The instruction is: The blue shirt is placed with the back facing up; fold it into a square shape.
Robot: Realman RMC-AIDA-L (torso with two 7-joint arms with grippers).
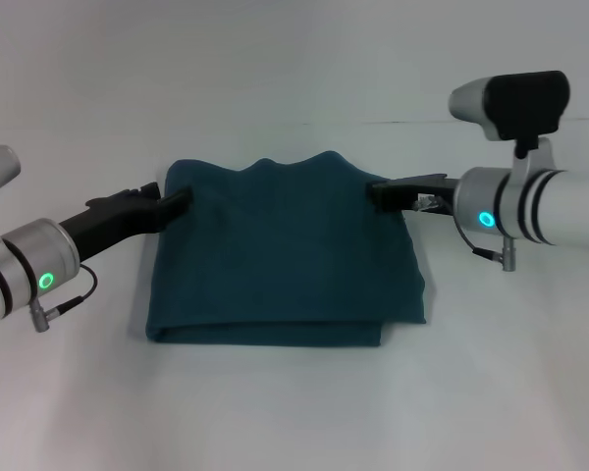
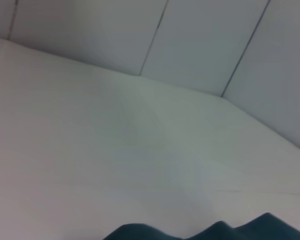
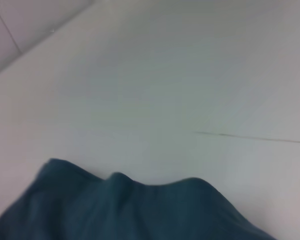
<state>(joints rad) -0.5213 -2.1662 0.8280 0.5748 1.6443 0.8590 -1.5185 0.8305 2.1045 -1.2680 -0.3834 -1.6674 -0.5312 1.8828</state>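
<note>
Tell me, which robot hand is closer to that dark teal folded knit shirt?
Neither: both touch it. The left gripper touches the dark teal knit shirt at its far left corner, and the right gripper pinches its far right corner.

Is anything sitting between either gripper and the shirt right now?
Nothing visible. The left gripper is at the far left corner of the shirt and the right gripper at its far right corner, both touching the cloth directly.
</note>
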